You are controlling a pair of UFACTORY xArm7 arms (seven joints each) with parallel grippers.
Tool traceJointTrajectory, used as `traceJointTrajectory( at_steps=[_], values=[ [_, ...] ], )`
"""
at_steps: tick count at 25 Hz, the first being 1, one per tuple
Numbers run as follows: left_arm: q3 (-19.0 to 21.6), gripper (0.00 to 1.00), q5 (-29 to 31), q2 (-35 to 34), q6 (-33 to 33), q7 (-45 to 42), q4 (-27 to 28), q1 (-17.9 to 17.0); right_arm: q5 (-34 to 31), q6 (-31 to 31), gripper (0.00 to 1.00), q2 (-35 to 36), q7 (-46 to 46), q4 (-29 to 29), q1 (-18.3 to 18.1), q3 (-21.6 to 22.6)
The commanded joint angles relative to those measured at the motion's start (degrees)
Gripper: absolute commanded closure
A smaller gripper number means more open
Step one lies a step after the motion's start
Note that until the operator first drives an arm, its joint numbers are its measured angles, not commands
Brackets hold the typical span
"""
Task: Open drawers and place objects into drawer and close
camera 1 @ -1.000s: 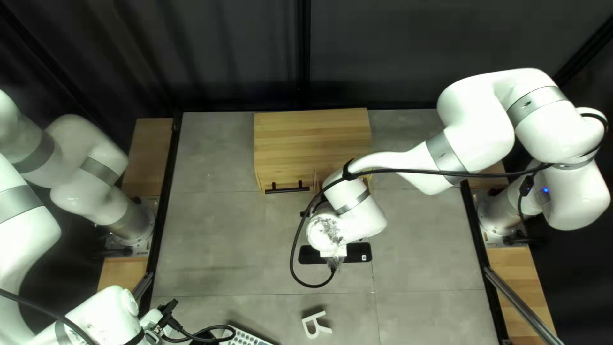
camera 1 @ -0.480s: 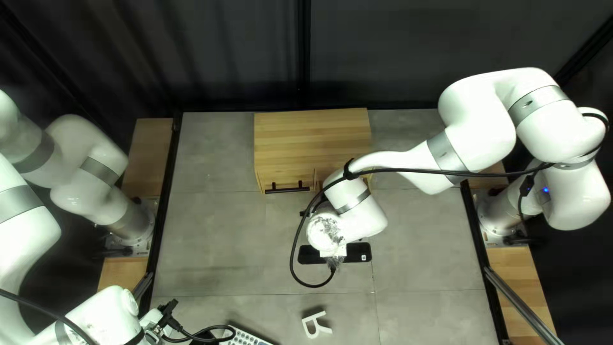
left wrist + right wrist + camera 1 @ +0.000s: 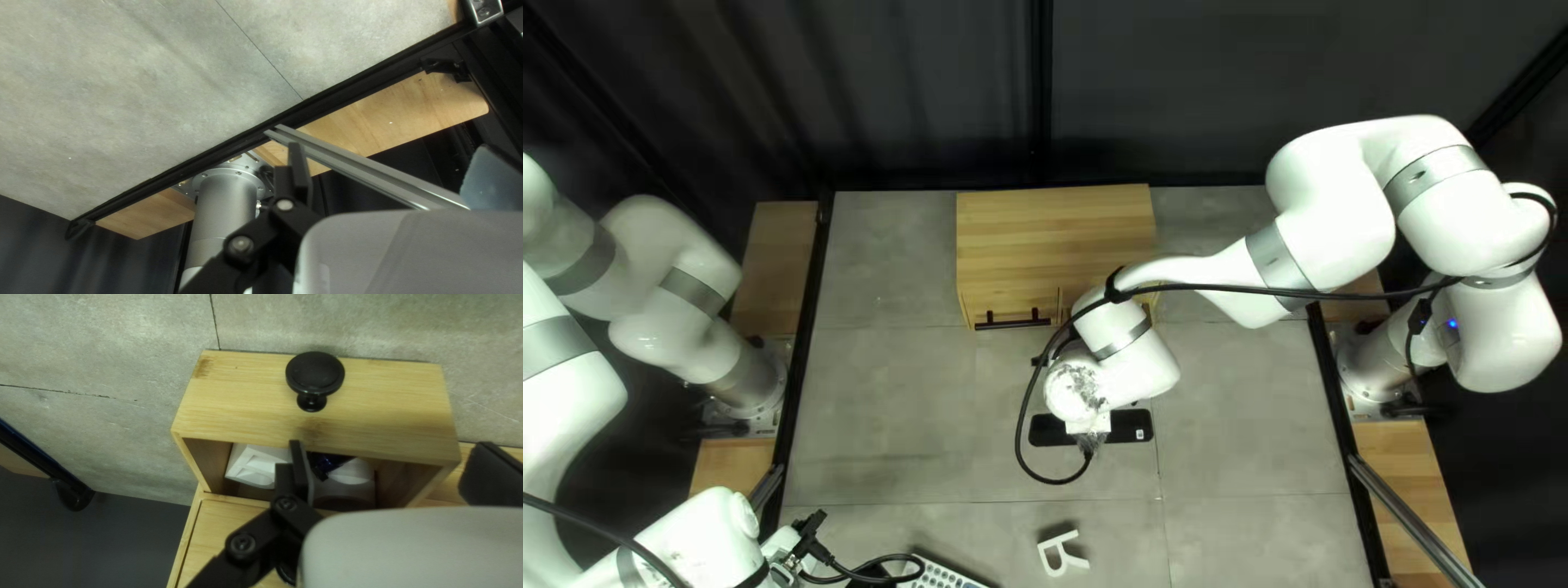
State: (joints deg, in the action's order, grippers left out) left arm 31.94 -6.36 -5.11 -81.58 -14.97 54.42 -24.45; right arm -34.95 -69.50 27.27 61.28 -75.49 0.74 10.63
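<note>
At the centre of the top left view, my right gripper (image 3: 1067, 354) is mostly hidden under its wrist, before the wooden cabinet (image 3: 1051, 234). In the right wrist view, the gripper (image 3: 393, 471) is open above a pulled-out drawer (image 3: 250, 416) with a round black knob (image 3: 315, 373). One finger overlaps the opening; the other is beside the drawer's right side. Inside lie a white object (image 3: 256, 464), a dark blue shiny item (image 3: 326, 461) and a pale rounded one (image 3: 355, 473). My left gripper (image 3: 784, 550) is low at the left; its wrist view shows the gripper (image 3: 391, 175) open and empty.
A closed drawer with a bar handle (image 3: 1013, 319) is at the cabinet's front left. Near the table's near edge are a white letter R (image 3: 1062, 553) and part of a keyboard (image 3: 942, 573). A metal rail (image 3: 354, 166) is ahead of my left gripper.
My right arm's wrist has shifted very slightly left and toward the table's far edge. The left arm, cabinet and letter have not moved.
</note>
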Motion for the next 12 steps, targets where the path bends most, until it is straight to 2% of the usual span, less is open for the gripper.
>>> traceJointTrajectory(
  at_steps=[1, 12],
  values=[
    [0.00, 0.00, 0.00, 0.00, 0.00, 0.00, 0.00, 0.00, 0.27, -0.51, 0.00, -0.24, -0.04, 0.18, -0.04, -0.02],
    [0.00, 0.00, 0.00, 0.00, 0.00, 0.00, 0.00, 0.00, 0.69, -1.61, 0.00, -0.34, -0.34, 0.04, 0.13, 0.01]
  ],
)
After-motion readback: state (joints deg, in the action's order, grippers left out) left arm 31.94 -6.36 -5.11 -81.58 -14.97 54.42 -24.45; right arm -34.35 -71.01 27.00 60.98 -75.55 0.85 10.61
